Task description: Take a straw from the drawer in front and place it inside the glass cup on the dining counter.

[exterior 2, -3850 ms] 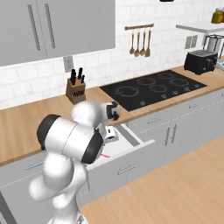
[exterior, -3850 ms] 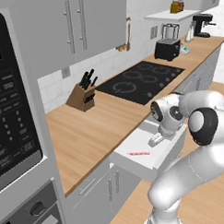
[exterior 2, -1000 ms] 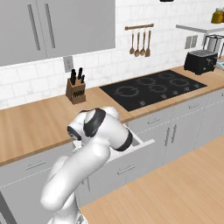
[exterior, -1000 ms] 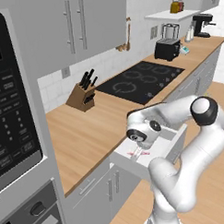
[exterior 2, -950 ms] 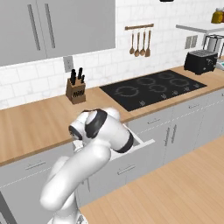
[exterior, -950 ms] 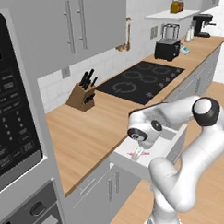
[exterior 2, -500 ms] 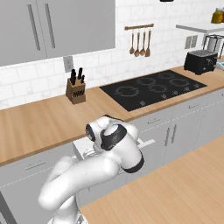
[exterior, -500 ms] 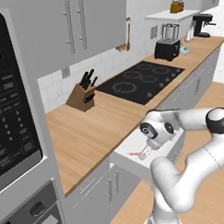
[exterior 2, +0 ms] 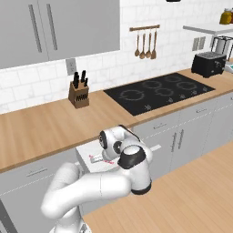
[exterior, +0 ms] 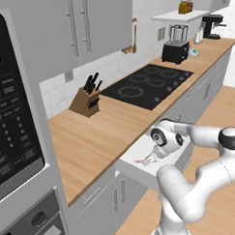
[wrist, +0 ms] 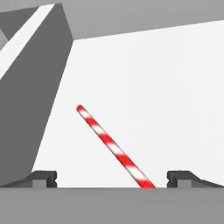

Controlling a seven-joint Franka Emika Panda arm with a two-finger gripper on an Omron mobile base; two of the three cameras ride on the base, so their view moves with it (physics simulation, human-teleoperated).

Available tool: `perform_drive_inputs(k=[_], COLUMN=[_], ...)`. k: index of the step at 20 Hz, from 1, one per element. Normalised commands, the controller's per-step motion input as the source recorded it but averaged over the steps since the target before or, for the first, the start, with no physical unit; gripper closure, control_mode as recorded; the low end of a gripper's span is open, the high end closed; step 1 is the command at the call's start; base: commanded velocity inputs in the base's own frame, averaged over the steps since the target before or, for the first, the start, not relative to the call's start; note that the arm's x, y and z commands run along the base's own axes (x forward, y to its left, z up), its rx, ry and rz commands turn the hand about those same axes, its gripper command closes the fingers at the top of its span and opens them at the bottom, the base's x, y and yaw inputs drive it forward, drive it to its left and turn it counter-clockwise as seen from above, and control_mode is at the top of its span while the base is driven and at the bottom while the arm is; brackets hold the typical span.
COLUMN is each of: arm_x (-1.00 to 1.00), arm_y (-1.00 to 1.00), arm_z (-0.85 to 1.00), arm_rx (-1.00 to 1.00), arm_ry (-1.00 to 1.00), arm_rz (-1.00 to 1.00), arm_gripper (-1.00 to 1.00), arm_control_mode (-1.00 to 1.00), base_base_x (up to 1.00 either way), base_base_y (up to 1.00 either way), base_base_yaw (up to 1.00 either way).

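Straw (wrist: 114, 148) lies flat on white drawer floor (wrist: 166, 96), red/white striped in hand view, running diagonally from upper left down toward bottom edge, between the two fingertips (wrist: 43, 177). Its lower end sits closer to the right tip than the left; not touching either as far as visible. Gripper (wrist: 112, 179) spread wide, nothing held, tips well apart w/ straw passing through the gap. Grey drawer wall (wrist: 39, 87) to the left of the gripper in hand view.

Left base view: gripper (exterior: 151, 159) down inside the open drawer (exterior: 140, 154), pointing at the straw (exterior: 140, 161), which shows as a small red mark just ahead of the tips. Right base view: same, straw (exterior 2: 98, 159) partly visible just beside the hand, gripper itself in plain view left of the wrist; drawer (exterior 2: 88, 152) pulled out below wood counter edge.

Beyond the arm on the wall counter (exterior: 96, 139): knife block (exterior: 86, 98), black cooktop (exterior: 149, 84), toaster (exterior: 175, 51) further along.
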Motion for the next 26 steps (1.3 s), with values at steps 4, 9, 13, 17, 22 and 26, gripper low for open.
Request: perform_drive_inputs(k=[4, 9, 13, 17, 22, 26], arm_x=[1.00, 0.89, 0.73, 0.18, 0.00, -0.14], arm_y=[0.00, -0.03, -0.02, -0.27, -0.52, -0.36], arm_z=[0.00, 0.01, 0.00, -0.07, -0.82, -1.00], arm_rx=[-0.26, -0.31, -0.34, -0.39, -0.53, -0.65], arm_ry=[0.29, 0.25, 0.29, 0.40, 0.46, 0.41], arm_rz=[0.06, 0.10, 0.11, 0.11, 0.03, 0.00], arm_gripper=[-1.00, -1.00, -1.00, -1.00, -1.00, -1.00], arm_control_mode=[-1.00, -1.00, -1.00, -1.00, -1.00, -1.00], base_base_x=[0.00, 0.00, 0.00, 0.00, 0.00, 0.00], base_base_y=[0.00, 0.00, 0.00, 0.00, 0.00, 0.00], base_base_yaw=[0.00, 0.00, 0.00, 0.00, 0.00, 0.00])
